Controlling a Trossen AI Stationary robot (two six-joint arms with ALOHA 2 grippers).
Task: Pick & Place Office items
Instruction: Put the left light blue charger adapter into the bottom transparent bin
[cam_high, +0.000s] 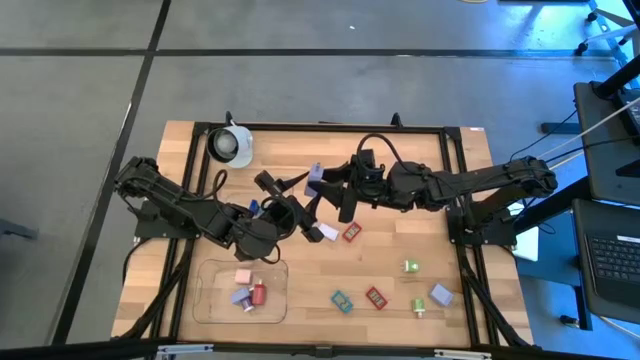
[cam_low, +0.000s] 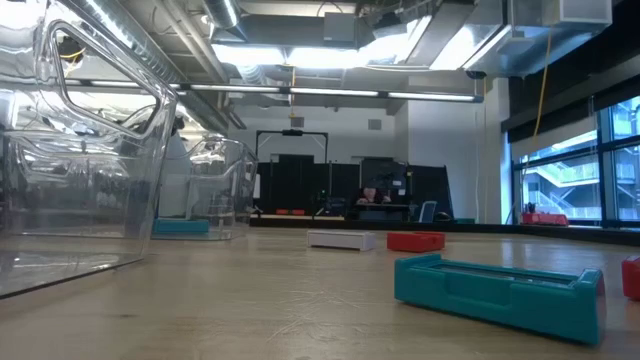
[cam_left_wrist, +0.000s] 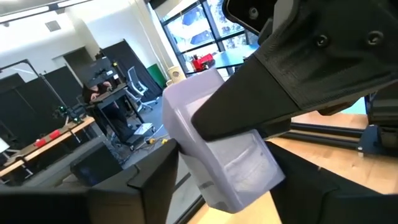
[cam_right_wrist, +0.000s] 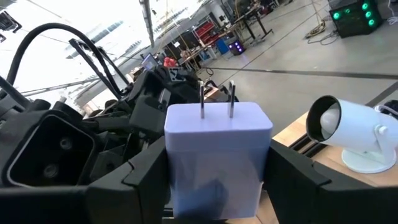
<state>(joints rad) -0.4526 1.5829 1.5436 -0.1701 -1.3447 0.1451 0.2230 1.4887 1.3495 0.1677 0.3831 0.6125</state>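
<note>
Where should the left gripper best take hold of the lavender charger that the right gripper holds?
Probably its free half near the prongs: the right gripper covers two sides of the lavender charger farther back. The open left gripper should come from the side facing it, closing on the flat bare faces, not the thin prongs.

the lavender plug block (cam_right_wrist: 217, 155) has two silver prongs, held by the black right tool (cam_right_wrist: 214, 186); the surface (cam_high: 400, 245) is pale wood grain; a teal piece (cam_low: 500, 292) and red piece (cam_low: 415, 241) lie on it; the round lamp (cam_right_wrist: 351, 134) is white; the left tool (cam_high: 285, 195) is black; the tray (cam_high: 215, 300) is clear, holding pink (cam_high: 242, 276), lavender (cam_high: 241, 297) and red (cam_high: 257, 294) pieces.
</note>
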